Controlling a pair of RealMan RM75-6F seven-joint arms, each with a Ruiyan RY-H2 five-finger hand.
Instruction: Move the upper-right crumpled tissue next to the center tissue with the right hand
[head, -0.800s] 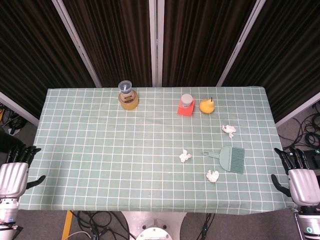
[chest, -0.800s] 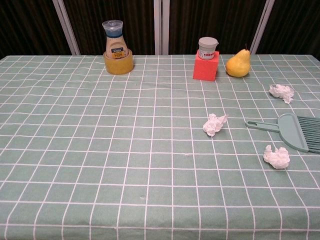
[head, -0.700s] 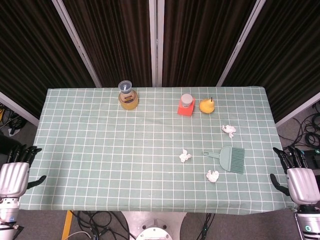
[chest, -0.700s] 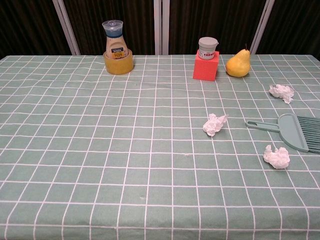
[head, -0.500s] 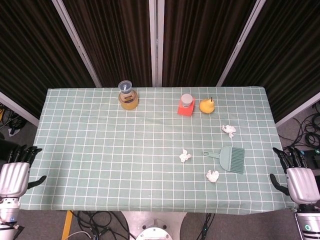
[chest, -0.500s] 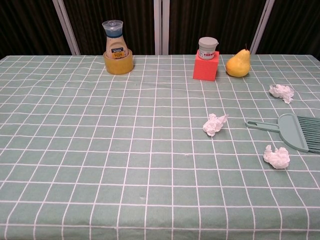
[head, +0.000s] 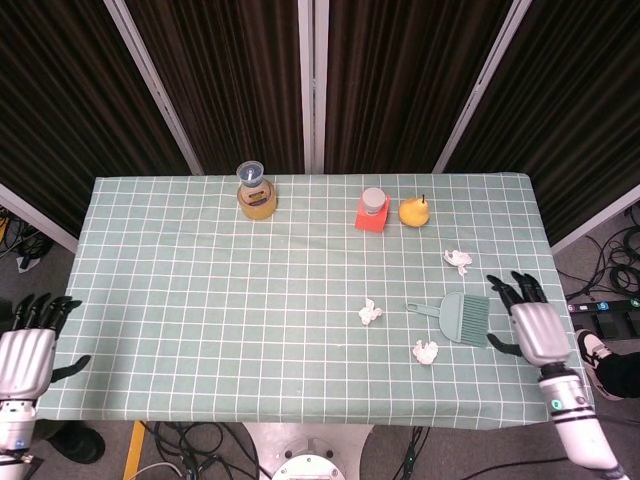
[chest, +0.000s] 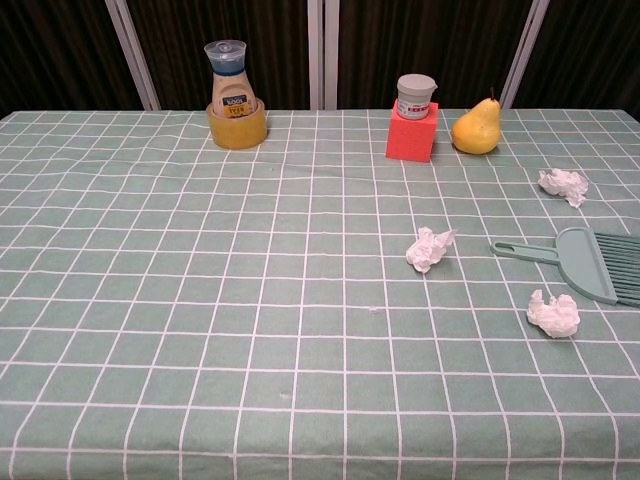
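The upper-right crumpled tissue (head: 458, 261) (chest: 564, 185) lies on the green checked tablecloth (head: 200, 300) near its right edge. The center tissue (head: 370, 312) (chest: 429, 248) sits mid-table. My right hand (head: 530, 325) hovers over the table's right side, just right of the dustpan, fingers spread and empty, below and right of the upper-right tissue. My left hand (head: 25, 355) stays off the table's left edge, fingers apart, holding nothing. Neither hand shows in the chest view.
A green dustpan-brush (head: 460, 317) (chest: 585, 262) lies between the tissues and my right hand. A third tissue (head: 425, 351) (chest: 553, 313) sits below it. At the back stand a bottle in a tape roll (head: 255, 190), a jar on a red block (head: 372, 211) and a pear (head: 414, 211).
My right hand has moved from off the table's right edge leftward and down, over the tablecloth beside the dustpan. The left hand stayed in place. The tissues have not moved.
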